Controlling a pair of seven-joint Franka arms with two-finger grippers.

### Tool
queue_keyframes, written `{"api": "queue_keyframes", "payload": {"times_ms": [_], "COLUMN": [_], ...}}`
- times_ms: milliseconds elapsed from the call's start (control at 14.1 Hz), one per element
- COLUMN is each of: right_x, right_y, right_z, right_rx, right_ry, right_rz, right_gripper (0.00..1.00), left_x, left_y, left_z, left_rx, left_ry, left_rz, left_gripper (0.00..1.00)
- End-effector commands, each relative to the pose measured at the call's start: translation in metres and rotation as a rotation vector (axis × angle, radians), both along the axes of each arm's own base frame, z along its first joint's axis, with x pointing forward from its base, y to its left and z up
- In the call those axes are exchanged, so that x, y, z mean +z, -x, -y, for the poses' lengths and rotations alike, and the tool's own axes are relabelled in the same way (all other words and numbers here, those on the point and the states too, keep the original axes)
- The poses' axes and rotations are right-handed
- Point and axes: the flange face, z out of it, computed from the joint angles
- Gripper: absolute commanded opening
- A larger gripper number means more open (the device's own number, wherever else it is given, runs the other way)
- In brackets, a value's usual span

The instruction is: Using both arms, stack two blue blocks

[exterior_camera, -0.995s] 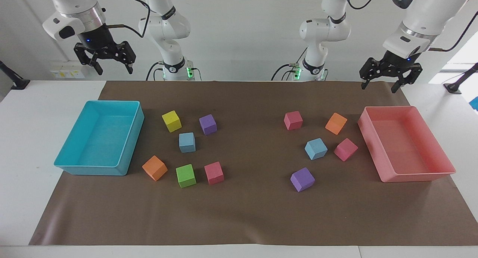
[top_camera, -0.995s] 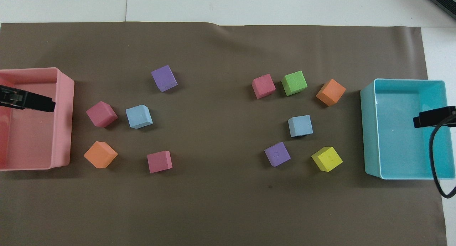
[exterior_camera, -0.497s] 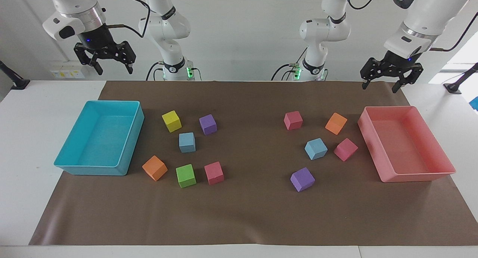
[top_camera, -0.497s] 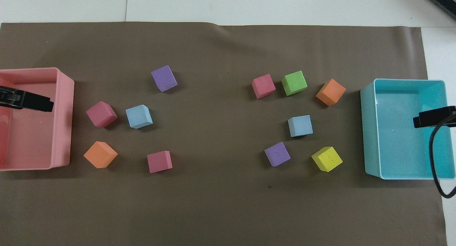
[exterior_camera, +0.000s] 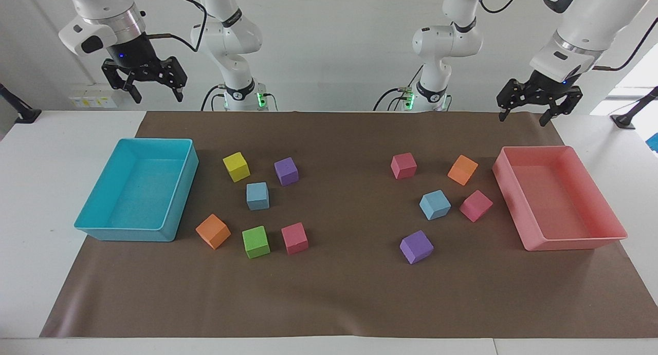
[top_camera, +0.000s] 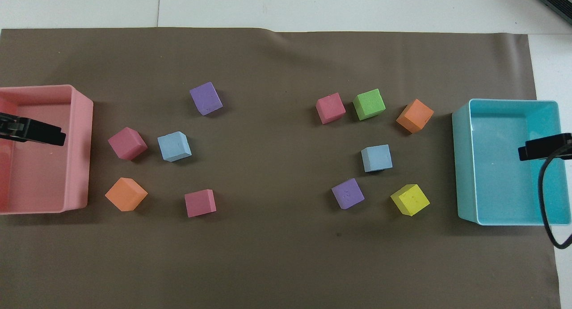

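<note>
Two light blue blocks lie apart on the brown mat. One blue block [exterior_camera: 257, 195] [top_camera: 376, 158] sits toward the right arm's end, among yellow, purple and green cubes. The other blue block [exterior_camera: 435, 204] [top_camera: 174, 146] sits toward the left arm's end, beside a pink cube [exterior_camera: 476, 205]. My right gripper [exterior_camera: 158, 95] [top_camera: 543, 147] hangs open and empty high over the turquoise tray [exterior_camera: 181, 190]. High over the pink tray [exterior_camera: 514, 201], my left gripper [exterior_camera: 522, 119] [top_camera: 40, 133] is also open and empty.
Orange [exterior_camera: 213, 231], green [exterior_camera: 256, 241], pink [exterior_camera: 294, 238], yellow [exterior_camera: 236, 166] and purple [exterior_camera: 286, 171] cubes surround the first blue block. Purple [exterior_camera: 416, 246], pink [exterior_camera: 403, 165] and orange [exterior_camera: 462, 169] cubes lie round the other.
The left gripper has stayed almost exactly where it was. The right gripper and all the cubes stay as they were.
</note>
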Motion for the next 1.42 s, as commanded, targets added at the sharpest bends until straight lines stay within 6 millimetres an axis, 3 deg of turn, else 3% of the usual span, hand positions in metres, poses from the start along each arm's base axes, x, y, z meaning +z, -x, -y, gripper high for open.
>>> {"api": "queue_keyframes", "payload": {"times_ms": [0, 1350], "right_x": [0.0028, 0.0028], "right_y": [0.0015, 0.0015], "right_z": [0.0001, 0.0001], "right_rx": [-0.014, -0.014], "right_ry": [-0.012, -0.012], "right_rz": [0.008, 0.008], "right_gripper": [1.0, 1.0], "left_x": [-0.0004, 0.0007], "left_y": [0.0081, 0.0085], "left_z": [-0.0011, -0.0038], "left_rx": [0.011, 0.013], "left_ry": [0.009, 0.007], "left_rz": [-0.008, -0.014], "left_gripper": [1.0, 1.0]}}
